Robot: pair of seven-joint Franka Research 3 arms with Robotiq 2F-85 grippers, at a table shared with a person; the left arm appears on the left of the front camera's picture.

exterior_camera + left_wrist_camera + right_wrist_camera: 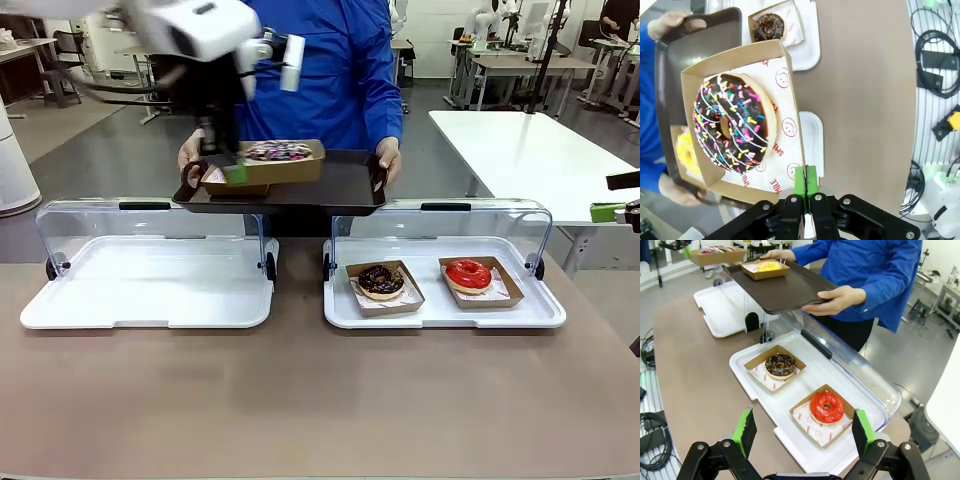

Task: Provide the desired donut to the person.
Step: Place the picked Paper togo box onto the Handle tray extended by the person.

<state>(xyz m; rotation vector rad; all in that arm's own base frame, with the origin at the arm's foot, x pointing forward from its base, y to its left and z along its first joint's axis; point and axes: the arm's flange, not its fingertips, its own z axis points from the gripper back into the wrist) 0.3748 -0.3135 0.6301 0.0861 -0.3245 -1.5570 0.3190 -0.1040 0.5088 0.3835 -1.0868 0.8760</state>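
The person (335, 70) in a blue coat holds a dark serving tray (310, 192) in both hands at the far side. My left gripper (235, 172) is shut on the edge of a cardboard box (785, 135) with a chocolate donut covered in coloured sprinkles (732, 122). The box hangs tilted just above the dark tray (685, 55). A yellow donut (685, 152) in its own box lies on that tray, partly under the held box. My right gripper (803, 432) is open with nothing in it, above the near right of the table.
The right white tray (440, 315) holds a chocolate donut (780, 365) and a red glazed donut (826, 406), each in a cardboard box. The left white tray (150, 290) is bare. Both clear lids stand open at the far side. Cables lie off the table edge (935, 55).
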